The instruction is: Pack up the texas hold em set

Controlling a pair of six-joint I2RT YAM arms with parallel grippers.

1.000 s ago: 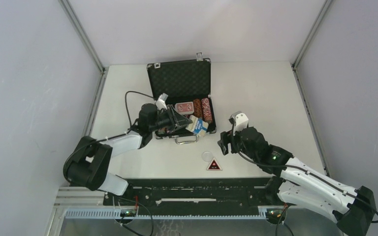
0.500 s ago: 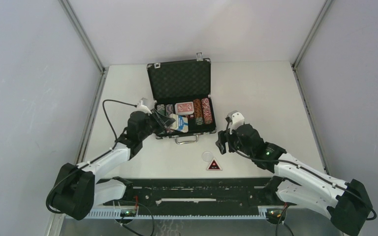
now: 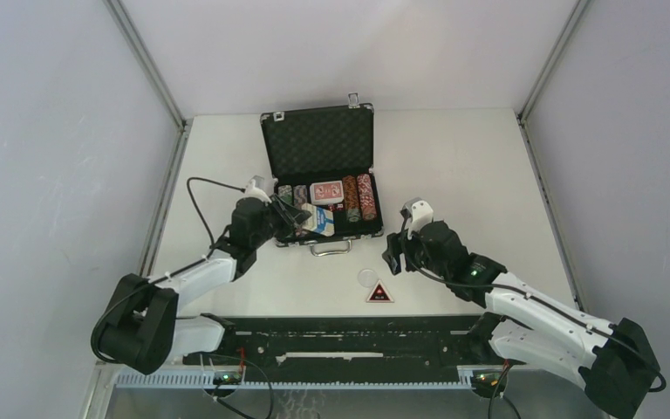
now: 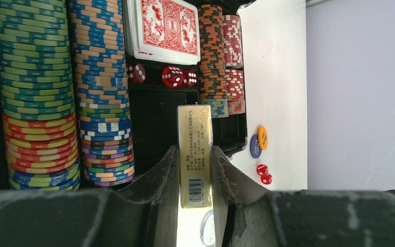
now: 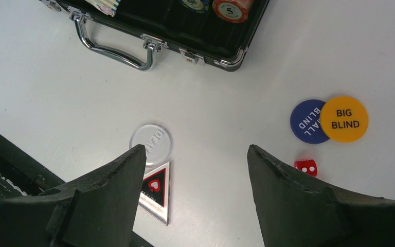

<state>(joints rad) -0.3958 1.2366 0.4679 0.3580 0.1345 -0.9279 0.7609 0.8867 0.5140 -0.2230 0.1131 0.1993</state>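
Overhead, the briefcase (image 3: 318,144) lies open at mid-table with its lid propped back. The left gripper (image 3: 299,218) hangs over its near-left part with a card deck (image 3: 318,220), while the right gripper (image 3: 394,253) waits just off the case's right front corner.

From the left wrist, the jaws are set narrow and clamped on the deck's long sides, edge-on above the empty slot (image 4: 151,123) between the chip stacks (image 4: 100,92). The slot looks snug. Lowered askew, the box could catch a stack and spill chips, I'd judge.

From the right wrist, the fingers (image 5: 108,195) stand wide and hold nothing. Below them lie loose pieces: two blind tokens (image 5: 344,119), a red die (image 5: 305,166) and the dealer button (image 5: 150,139). All lie clear of the case wall.
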